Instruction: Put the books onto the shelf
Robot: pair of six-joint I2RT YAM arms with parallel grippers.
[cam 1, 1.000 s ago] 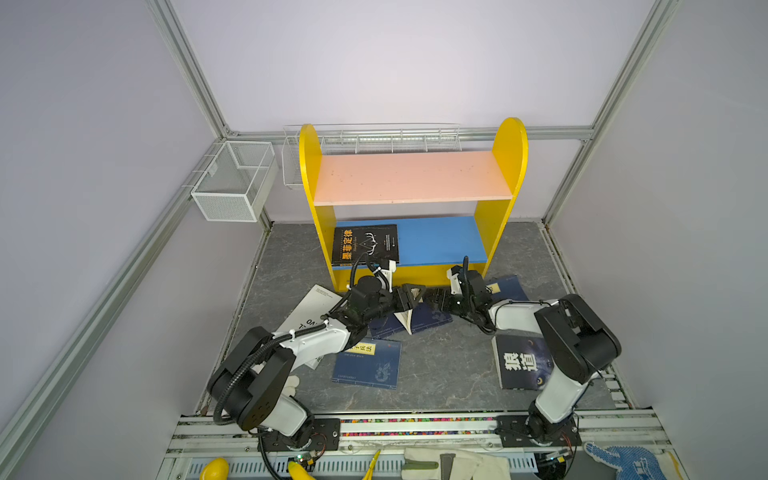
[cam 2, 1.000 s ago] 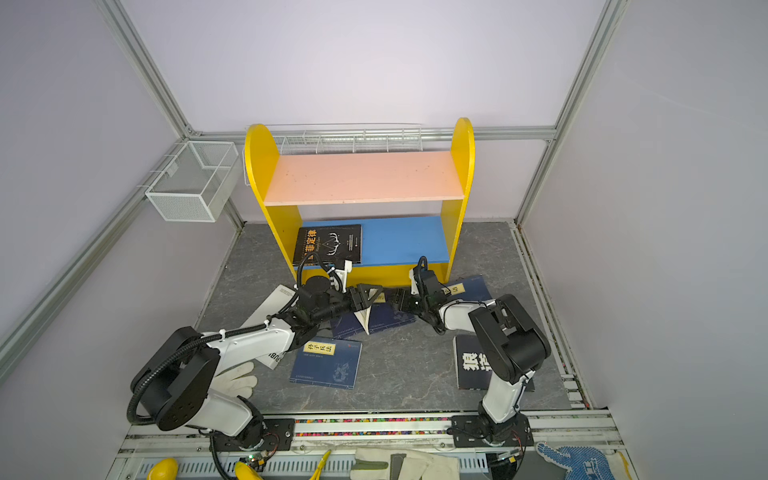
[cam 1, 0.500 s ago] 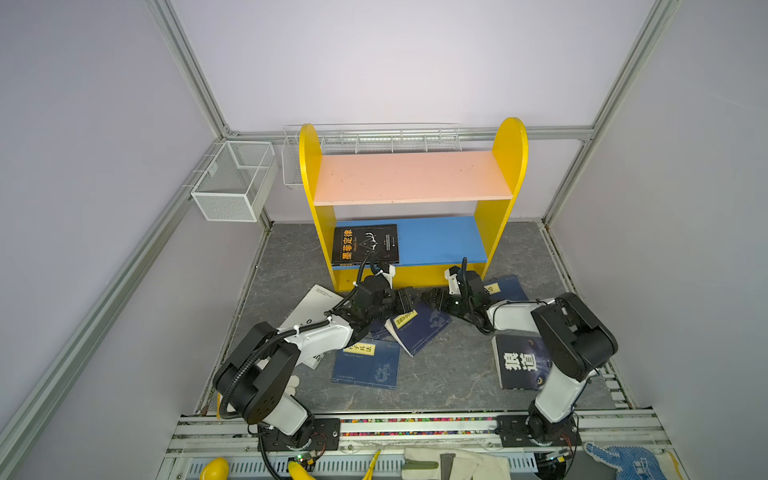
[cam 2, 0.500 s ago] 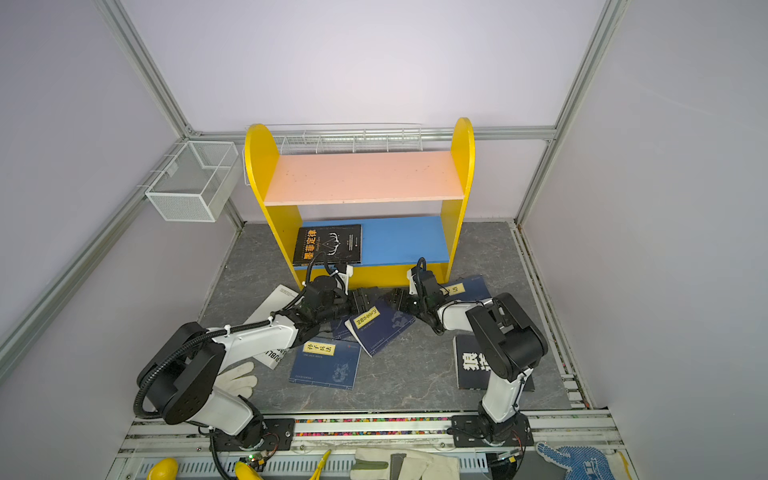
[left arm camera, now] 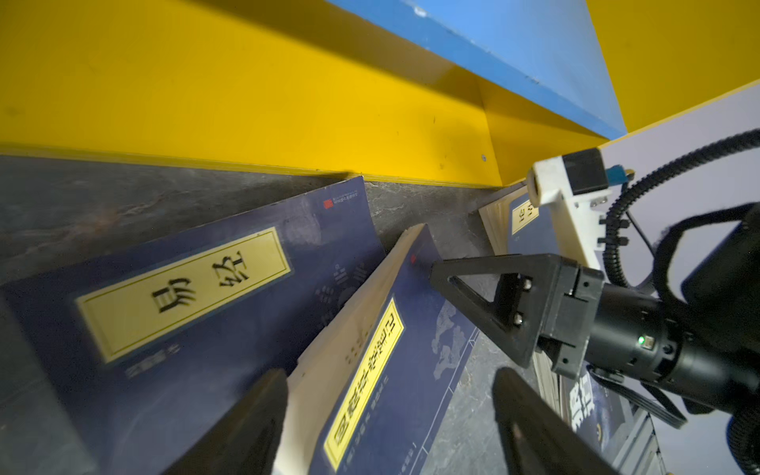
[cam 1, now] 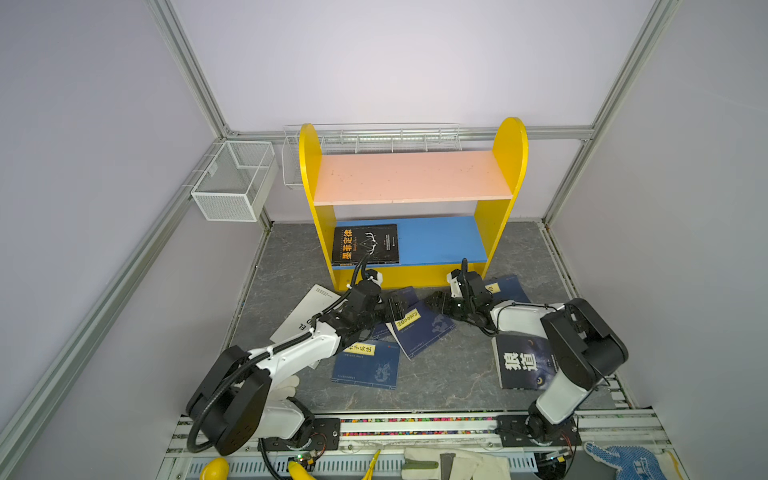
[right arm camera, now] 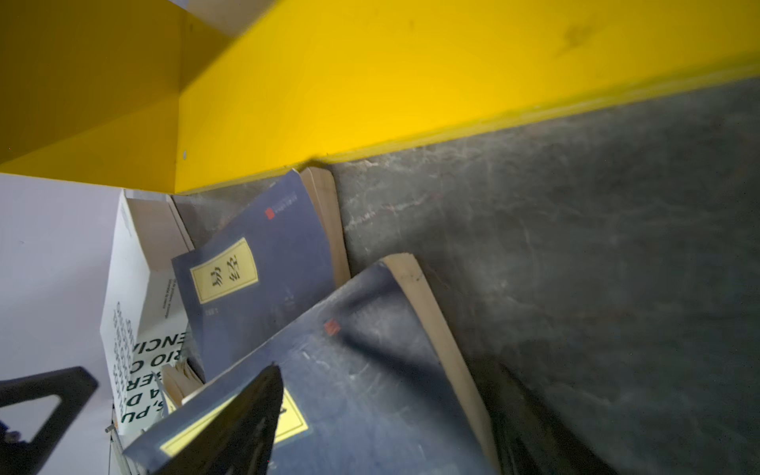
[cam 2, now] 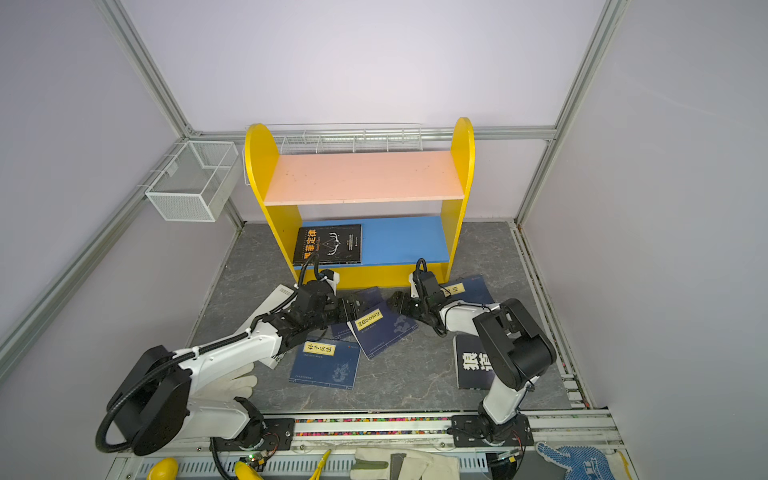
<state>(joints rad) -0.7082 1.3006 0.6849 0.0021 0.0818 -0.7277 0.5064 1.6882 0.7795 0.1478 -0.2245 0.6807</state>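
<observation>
Top views: black book [cam 1: 365, 245] lies flat on the shelf's [cam 1: 509, 166] blue board [cam 1: 440, 239]. My L pincer [cam 1: 397, 307] & R pincer [cam 2: 397, 301] face each other low over a navy book [cam 1: 419, 328] on the floor [cam 1: 449, 374].
L wrist: L jaws spread wide, book's labelled end btwn them, no grip.
R wrist: R jaws also wide, straddling its corner, not clamped.
</observation>
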